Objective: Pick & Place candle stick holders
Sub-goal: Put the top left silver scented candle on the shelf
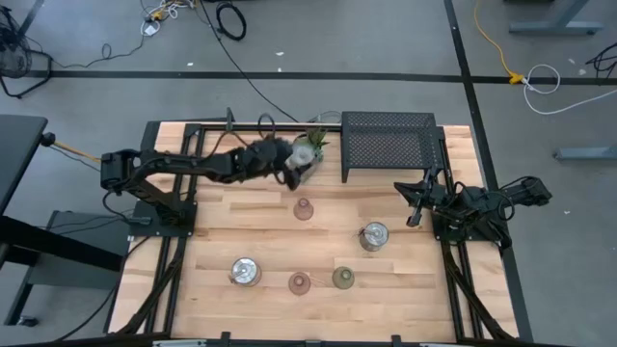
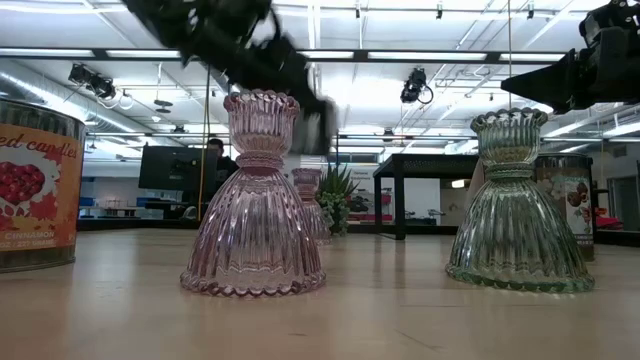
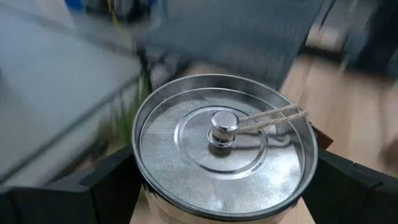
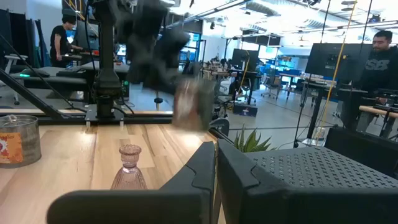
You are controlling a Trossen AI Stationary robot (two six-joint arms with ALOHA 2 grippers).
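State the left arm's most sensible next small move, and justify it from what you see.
Probably carry the silver tin on toward the black mesh rack. The left gripper grips the tin between its fingers, in the air near the potted plant. The right gripper waits shut beside the rack.

Three silver tins (image 1: 245, 272), two pink holders (image 1: 304, 209), one green holder (image 1: 343, 279).
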